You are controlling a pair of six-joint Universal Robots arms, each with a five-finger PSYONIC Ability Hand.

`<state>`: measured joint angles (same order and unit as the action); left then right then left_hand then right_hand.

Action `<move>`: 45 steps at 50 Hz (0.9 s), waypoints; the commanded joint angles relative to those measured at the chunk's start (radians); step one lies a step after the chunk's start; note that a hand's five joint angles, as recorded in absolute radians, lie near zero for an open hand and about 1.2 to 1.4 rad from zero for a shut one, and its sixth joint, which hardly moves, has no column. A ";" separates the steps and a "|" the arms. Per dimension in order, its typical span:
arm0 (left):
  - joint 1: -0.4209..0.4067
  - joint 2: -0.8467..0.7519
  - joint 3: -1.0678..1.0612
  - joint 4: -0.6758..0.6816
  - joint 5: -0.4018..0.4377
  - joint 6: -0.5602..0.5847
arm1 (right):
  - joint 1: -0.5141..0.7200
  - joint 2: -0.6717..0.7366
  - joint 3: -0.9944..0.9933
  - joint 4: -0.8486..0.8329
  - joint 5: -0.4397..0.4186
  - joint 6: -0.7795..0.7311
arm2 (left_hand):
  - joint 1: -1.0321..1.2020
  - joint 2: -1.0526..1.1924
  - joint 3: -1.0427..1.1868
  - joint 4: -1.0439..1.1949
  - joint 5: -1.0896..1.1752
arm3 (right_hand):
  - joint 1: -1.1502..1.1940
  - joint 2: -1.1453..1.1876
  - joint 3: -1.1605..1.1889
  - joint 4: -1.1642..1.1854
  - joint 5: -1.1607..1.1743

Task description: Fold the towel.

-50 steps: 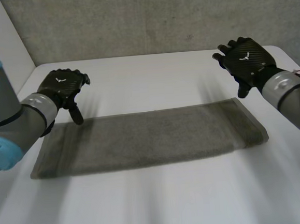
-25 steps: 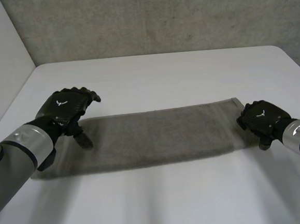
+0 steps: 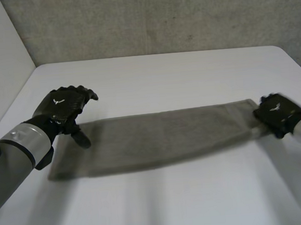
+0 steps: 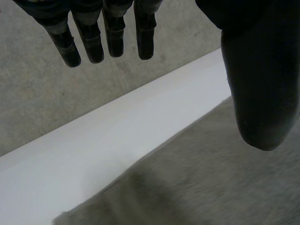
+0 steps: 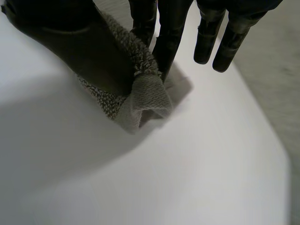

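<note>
A long grey towel (image 3: 158, 139) lies flat in a strip across the white table (image 3: 158, 80). My right hand (image 3: 277, 114) sits at the towel's right end. In the right wrist view its thumb (image 5: 89, 47) and fingers pinch a bunched corner of the towel (image 5: 146, 97) just above the table. My left hand (image 3: 65, 106) hovers over the towel's left end, open. The left wrist view shows its fingers (image 4: 107, 33) straight and its thumb (image 4: 260, 98) apart from them, with the towel (image 4: 211, 183) below and nothing held.
A grey concrete wall (image 3: 153, 18) runs behind the table's far edge, and a pale wall (image 3: 0, 56) stands at the left. Bare table (image 3: 173, 204) stretches in front of the towel and behind it.
My right hand dropped from the far right to the towel's right end, shut on it and dragged the towel rightward. My left hand moved level over the left end and stayed open.
</note>
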<state>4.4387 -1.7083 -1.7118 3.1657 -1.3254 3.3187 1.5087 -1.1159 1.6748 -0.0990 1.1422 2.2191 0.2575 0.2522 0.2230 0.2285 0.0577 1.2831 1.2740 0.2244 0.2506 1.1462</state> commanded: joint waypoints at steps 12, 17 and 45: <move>0.033 0.047 0.001 -0.001 0.003 -0.022 | -0.049 -0.234 -0.233 0.005 0.001 -0.110 | -0.062 -0.056 -0.048 -0.054 -0.036 | 0.113 0.122 -0.050 -0.076 0.076; 0.033 0.047 0.001 -0.001 0.003 -0.022 | 0.216 -0.240 -0.201 -0.004 0.016 -0.131 | -0.062 -0.056 -0.048 -0.054 -0.036 | 0.113 0.122 -0.050 -0.076 0.076; -0.016 0.023 0.085 -0.001 0.000 -0.086 | 0.680 -0.030 -0.127 -0.174 0.304 -0.078 | -0.062 -0.056 -0.048 -0.054 -0.036 | -1.109 -1.100 -0.050 -0.076 -1.146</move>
<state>4.4533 -1.6691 -1.6927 3.1646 -1.3242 3.2836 2.3009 -1.0088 1.4989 -0.2825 1.4028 1.9454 0.2575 0.2517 0.2230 0.2285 0.0571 0.4584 0.4730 0.2243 0.2506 0.2348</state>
